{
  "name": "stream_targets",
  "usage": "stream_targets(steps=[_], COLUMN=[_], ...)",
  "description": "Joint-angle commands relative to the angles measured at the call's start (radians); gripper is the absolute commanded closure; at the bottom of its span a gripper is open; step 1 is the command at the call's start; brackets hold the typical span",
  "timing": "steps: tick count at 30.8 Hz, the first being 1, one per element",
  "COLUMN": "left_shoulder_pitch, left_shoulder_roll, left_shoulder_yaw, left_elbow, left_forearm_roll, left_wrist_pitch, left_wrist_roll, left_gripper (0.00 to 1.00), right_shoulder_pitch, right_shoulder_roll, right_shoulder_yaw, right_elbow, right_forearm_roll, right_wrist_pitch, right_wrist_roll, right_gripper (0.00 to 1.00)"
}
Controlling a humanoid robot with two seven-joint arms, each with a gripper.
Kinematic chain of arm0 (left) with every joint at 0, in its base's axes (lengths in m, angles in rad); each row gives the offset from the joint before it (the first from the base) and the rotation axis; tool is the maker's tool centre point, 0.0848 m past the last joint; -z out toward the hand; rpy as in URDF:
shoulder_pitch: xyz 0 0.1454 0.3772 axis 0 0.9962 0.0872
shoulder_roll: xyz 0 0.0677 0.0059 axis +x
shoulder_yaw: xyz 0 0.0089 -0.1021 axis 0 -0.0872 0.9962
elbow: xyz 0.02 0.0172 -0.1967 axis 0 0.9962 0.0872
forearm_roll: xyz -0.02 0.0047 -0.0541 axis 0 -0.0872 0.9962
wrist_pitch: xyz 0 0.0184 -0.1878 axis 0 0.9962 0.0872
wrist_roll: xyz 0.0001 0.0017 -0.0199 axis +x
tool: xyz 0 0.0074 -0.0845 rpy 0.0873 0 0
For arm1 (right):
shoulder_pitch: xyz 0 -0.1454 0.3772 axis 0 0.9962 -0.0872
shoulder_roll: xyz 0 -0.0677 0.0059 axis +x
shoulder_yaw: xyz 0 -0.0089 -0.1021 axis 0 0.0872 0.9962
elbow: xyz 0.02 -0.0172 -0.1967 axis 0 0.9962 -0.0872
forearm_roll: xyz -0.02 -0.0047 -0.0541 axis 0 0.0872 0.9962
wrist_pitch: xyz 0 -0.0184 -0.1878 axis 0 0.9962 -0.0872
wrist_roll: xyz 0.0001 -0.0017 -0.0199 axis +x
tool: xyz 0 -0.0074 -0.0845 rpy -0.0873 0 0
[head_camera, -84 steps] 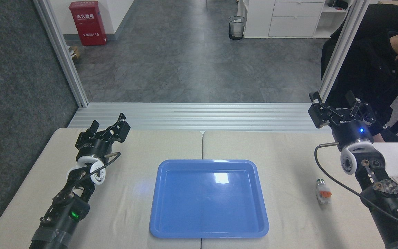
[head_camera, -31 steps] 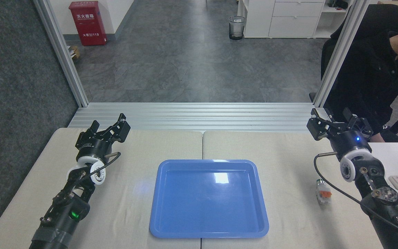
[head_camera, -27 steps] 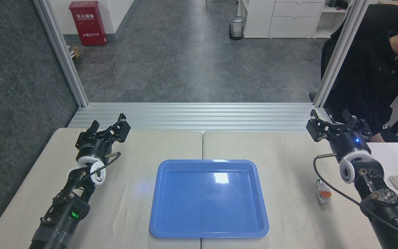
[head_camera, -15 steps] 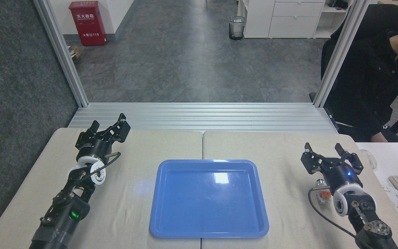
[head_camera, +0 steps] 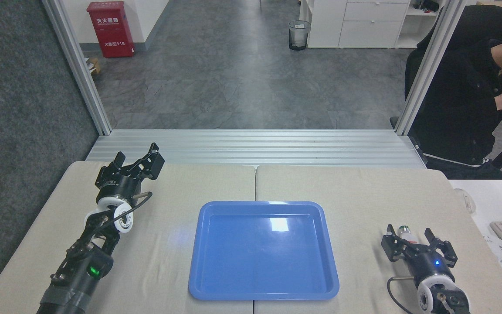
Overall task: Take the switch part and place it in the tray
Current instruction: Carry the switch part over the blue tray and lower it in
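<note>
There's the switch part (head_camera: 406, 234), lying on the bench (head_camera: 364, 196) well right of the tray (head_camera: 263, 293); only its far end shows, the dark silver-ringed cap and a bit of white body; the rest is hidden behind the right claw (head_camera: 417, 245), which sits low at it with its two fingers spread, one on each side, nothing gripped; whether the pads touch the plastic I can't tell from here. By my reckoning this is the closing-in step, the pick not yet made.

How will it handle? It looks a small, light, rigid plastic piece; hard and probably a bit slick, so a pinch off centre could squirt it out or spin it; the round cap end looks a poor place to hold; the flat sides of the white blocky body are the better bet, squeezed squarely across the middle; it seems sturdy enough for a firm grip, and light enough that a nudge from one finger would shove it along the bench.

Outward now; the tray lies empty in the middle, glossy blue with a raised rim the part will need to clear; over on the far side the left claw (head_camera: 140, 163) rests above the bench, fingers parted, holding nothing, well away from the action; beyond the bench's right corner a person (head_camera: 469, 100) sits in a chair.
</note>
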Motion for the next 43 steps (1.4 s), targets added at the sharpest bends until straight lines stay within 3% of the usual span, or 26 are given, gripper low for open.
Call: stream_targets(steps=[1, 4, 6, 11, 14, 15, 17, 20, 24, 31, 33, 34, 36, 37, 40, 43], left_shoulder_pitch=[0.000, 0.000, 0.000, 0.000, 0.000, 0.000, 0.000, 0.000, 0.000, 0.000, 0.000, 0.000, 0.000, 0.000, 0.000, 0.000], left_shoulder_roll=[0.000, 0.000, 0.000, 0.000, 0.000, 0.000, 0.000, 0.000, 0.000, 0.000, 0.000, 0.001, 0.000, 0.000, 0.000, 0.000], left_shoulder_yaw=[0.001, 0.000, 0.000, 0.001, 0.000, 0.001, 0.000, 0.000, 0.000, 0.001, 0.001, 0.001, 0.001, 0.001, 0.001, 0.001], left_elbow=[0.000, 0.000, 0.000, 0.000, 0.000, 0.000, 0.000, 0.000, 0.000, 0.000, 0.000, 0.000, 0.000, 0.000, 0.000, 0.000], left_forearm_roll=[0.000, 0.000, 0.000, 0.000, 0.000, 0.000, 0.000, 0.000, 0.000, 0.000, 0.000, 0.000, 0.000, 0.000, 0.000, 0.000], left_wrist_pitch=[0.001, -0.001, 0.001, -0.001, 0.001, 0.001, 0.001, 0.001, 0.001, 0.001, 0.001, 0.001, 0.001, 0.001, 0.001, 0.001], left_wrist_roll=[0.001, 0.001, 0.001, 0.001, 0.001, 0.001, 0.001, 0.001, 0.001, 0.001, 0.001, 0.001, 0.001, 0.001, 0.001, 0.001], left_gripper=[0.00, 0.00, 0.00, 0.00, 0.00, 0.00, 0.00, 0.00, 0.00, 0.00, 0.00, 0.00, 0.00, 0.00, 0.00, 0.00], right_shoulder_pitch=[0.016, 0.014, 0.017, 0.014, -0.009, -0.109, -0.073, -0.010, 0.028, 0.030, 0.028, 0.027, 0.021, 0.017, 0.013, -0.036], right_shoulder_roll=[0.037, 0.038, 0.040, 0.054, 0.080, 0.383, 0.419, 0.422, 0.413, 0.313, 0.308, 0.308, 0.313, 0.318, 0.322, 0.350], right_shoulder_yaw=[0.059, 0.099, 0.104, 0.092, 0.086, 0.466, 0.497, 0.553, 0.544, 0.534, 0.508, 0.489, 0.439, 0.413, 0.353, 0.313], right_elbow=[0.152, 0.152, 0.146, 0.085, 0.038, -0.453, -0.453, -0.441, -0.389, -0.265, -0.260, -0.260, -0.260, -0.260, -0.260, -0.260], right_forearm_roll=[0.013, 0.010, 0.007, 0.000, 0.000, 0.263, 0.284, 0.310, 0.309, 0.289, 0.281, 0.280, 0.278, 0.278, 0.270, 0.208], right_wrist_pitch=[0.006, 0.006, 0.004, 0.007, 0.044, 0.246, 0.268, 0.274, 0.274, 0.280, 0.280, 0.280, 0.280, 0.279, 0.265, 0.263], right_wrist_roll=[-0.012, -0.016, -0.016, -0.005, -0.004, 0.249, 0.287, 0.309, 0.335, 0.332, 0.332, 0.332, 0.330, 0.329, 0.324, 0.321], right_gripper=[0.24, 0.39, 0.64, 0.98, 1.00, 1.00, 1.00, 1.00, 1.00, 1.00, 0.89, 0.73, 0.10, 0.01, 0.00, 0.00])
